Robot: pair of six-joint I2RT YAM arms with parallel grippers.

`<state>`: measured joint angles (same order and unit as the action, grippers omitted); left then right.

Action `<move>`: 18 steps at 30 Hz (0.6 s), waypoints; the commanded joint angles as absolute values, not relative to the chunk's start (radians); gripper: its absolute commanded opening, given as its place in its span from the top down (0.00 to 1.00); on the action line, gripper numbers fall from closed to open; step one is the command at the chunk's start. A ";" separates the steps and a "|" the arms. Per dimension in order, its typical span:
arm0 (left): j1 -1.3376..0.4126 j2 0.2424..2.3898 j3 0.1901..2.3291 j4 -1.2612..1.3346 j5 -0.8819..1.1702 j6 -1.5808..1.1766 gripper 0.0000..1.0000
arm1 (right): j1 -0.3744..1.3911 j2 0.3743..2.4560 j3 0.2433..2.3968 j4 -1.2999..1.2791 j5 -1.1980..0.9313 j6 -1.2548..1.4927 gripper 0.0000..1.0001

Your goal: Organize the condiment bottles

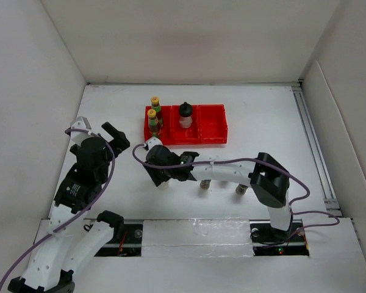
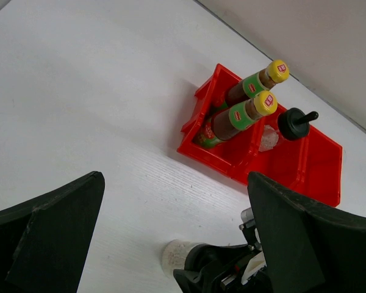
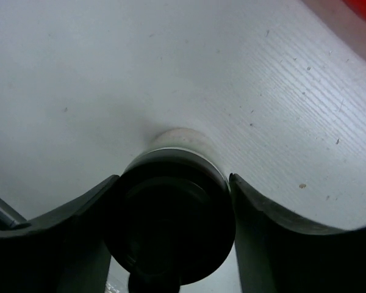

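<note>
Now the right gripper (image 1: 161,176) is squeezing a squat white jar (image 2: 174,257) by its black lid (image 3: 171,226) — it is standing on the table (image 1: 262,110), nearer than the red tray (image 1: 215,127) holding two yellow-capped bottles (image 1: 154,119) at left; the left gripper (image 1: 116,137) is hovering wide apart.

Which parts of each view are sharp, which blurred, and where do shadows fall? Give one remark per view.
Top external: even, soft light, sharp throughout, faint shadows by the tray. Left wrist: tall bottles crisp, its own dark fingers soft at the bottom edge. Right wrist: the jar close to the lens is a blurred, near-black mass; the table grain behind is sharp.
</note>
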<state>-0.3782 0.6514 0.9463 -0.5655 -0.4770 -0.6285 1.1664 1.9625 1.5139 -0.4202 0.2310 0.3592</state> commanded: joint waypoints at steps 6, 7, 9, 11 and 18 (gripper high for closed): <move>-0.376 0.634 0.942 -0.531 -0.474 -0.615 0.01 | 1.178 1.849 1.488 -0.390 0.221 0.368 0.72; -0.376 0.634 0.943 -0.531 -0.476 -0.617 0.01 | 1.178 1.838 1.503 -0.393 0.232 0.359 0.82; -0.376 0.629 0.942 -0.531 -0.476 -0.615 0.01 | 1.178 1.818 1.529 -0.423 0.253 0.351 0.90; -0.376 0.627 0.942 -0.532 -0.474 -0.615 0.01 | 1.146 1.809 1.575 -0.452 0.265 0.327 0.98; -0.376 0.621 0.940 -0.531 -0.469 -0.615 0.01 | 0.983 1.784 1.678 -0.511 0.264 0.282 1.00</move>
